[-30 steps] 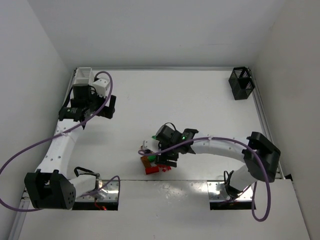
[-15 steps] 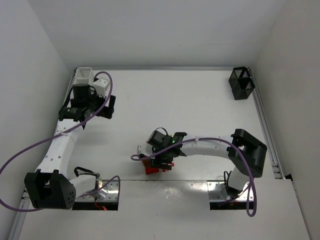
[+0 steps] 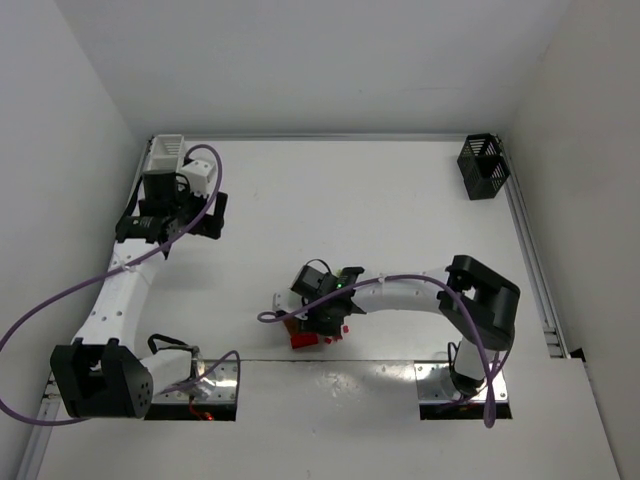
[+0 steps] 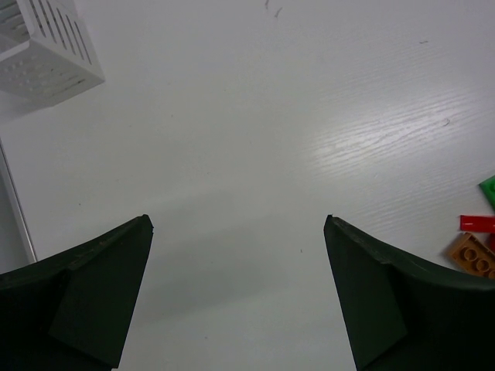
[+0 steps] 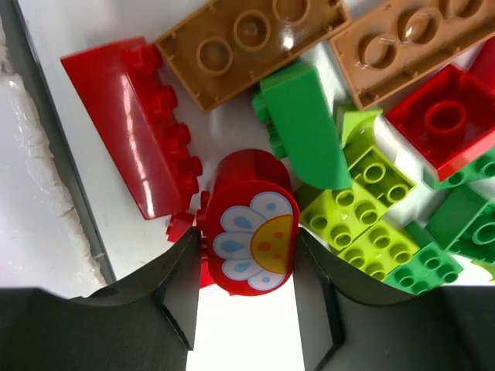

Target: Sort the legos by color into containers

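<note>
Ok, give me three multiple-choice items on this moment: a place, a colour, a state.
1. Where is the black slatted plastic bin? A far right corner; B far left corner; C beside the brick pile.
2. What colour is the rounded flower-printed plastic brick between the fingers of the right gripper? A lime; B orange; C red.
3. The left gripper is: A shut on a brick; B open, empty; C out of view.
A, top view shows it there; C, its body is red; B, fingers apart, bare table between.
</note>
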